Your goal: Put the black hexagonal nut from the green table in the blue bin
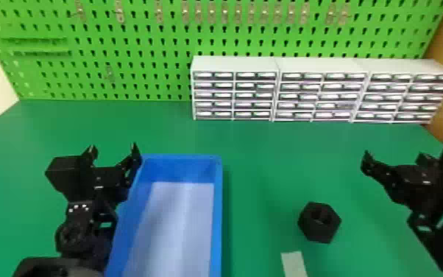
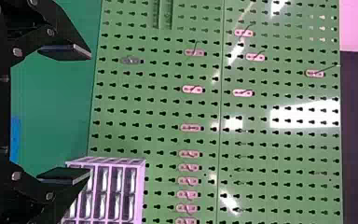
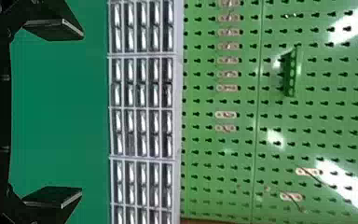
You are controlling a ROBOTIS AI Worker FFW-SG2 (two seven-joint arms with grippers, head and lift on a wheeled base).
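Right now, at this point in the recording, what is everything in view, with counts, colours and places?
nut: one, black, on the table between bin and right gripper
blue bin: one, blue, on the table, left of the nut
strip: one, pale, on the table, nearer than the nut
green table: one, green, under nut and bin
drawer cabinets: three, whitish, in a row before the pegboard
pegboard: one, green, at the back
hooks: over a dozen, greyish, on the pegboard
left gripper: one, black, at the bin's left, jaws open
right gripper: one, black, at right, jaws open
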